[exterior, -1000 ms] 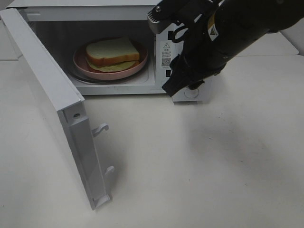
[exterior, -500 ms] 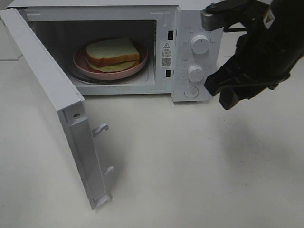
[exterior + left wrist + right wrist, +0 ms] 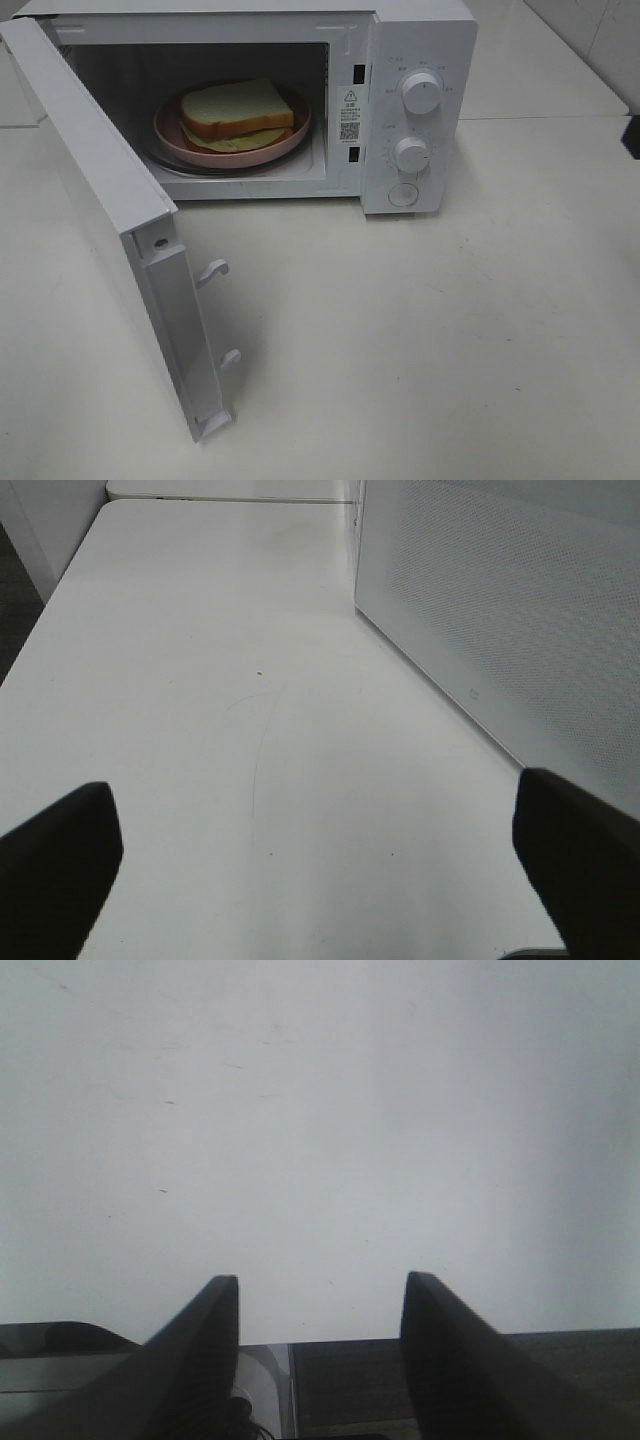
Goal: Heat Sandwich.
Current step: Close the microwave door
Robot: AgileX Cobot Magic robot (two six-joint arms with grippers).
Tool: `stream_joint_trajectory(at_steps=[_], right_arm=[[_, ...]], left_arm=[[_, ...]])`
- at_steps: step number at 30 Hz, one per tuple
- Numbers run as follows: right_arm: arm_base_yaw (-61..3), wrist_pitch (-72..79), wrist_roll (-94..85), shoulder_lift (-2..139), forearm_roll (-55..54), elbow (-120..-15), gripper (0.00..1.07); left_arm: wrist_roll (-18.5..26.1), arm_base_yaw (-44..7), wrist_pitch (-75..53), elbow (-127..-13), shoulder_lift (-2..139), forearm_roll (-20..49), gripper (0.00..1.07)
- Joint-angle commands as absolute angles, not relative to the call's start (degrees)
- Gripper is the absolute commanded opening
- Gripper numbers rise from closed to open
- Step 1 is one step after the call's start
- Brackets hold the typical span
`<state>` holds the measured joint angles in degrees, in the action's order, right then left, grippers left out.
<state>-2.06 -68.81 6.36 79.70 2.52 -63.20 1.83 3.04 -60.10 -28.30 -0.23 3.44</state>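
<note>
Inside microwave (image 3: 432, 35), sandwich (image 3: 238, 108) well apart from right end effector (image 3: 320, 1278).

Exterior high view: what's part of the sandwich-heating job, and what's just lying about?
Job:
- sandwich
- pink plate under it
- microwave
- open door
- upper knob
- lower knob

Just there:
- white table

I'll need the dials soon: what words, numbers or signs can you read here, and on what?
Warning triangle on the white sticker on the microwave's front frame: sign visible, print beneath too small to read.
Square code, same sticker: blurred.
Markings around upper knob and lower knob: too small to read.
Wrist views: no text.
</note>
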Motion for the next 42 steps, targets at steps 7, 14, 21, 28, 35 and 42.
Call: stream_joint_trajectory(at_steps=[7,14,21,28,35,42], right_arm=[[5.0,-73.5,6.0,72.2,0.5,-63.1,0.50],[5.2,-69.3,4.5,57.2,0.7,-56.0,0.50],[5.2,-64.9,4.5,44.4,1.1,-48.2,0.50],[5.2,-64.6,4.5,28.3,1.8,-39.9,0.50],[5.2,-64.9,4.4,17.6,2.1,-34.4,0.50],[5.2,-61.5,4.2,5.2,3.4,-30.6,0.50]], left_arm=[[1.8,3.0,-59.3,-28.1,-1.5,3.2,1.02],[1.8,3.0,-59.3,-28.1,-1.5,3.2,1.02],[1.8,3.0,-59.3,-28.1,-1.5,3.2,1.02],[1.8,3.0,-59.3,-28.1,-1.5,3.2,1.02],[1.8,3.0,-59.3,-28.1,-1.5,3.2,1.02],[1.8,3.0,-59.3,-28.1,-1.5,3.2,1.02]])
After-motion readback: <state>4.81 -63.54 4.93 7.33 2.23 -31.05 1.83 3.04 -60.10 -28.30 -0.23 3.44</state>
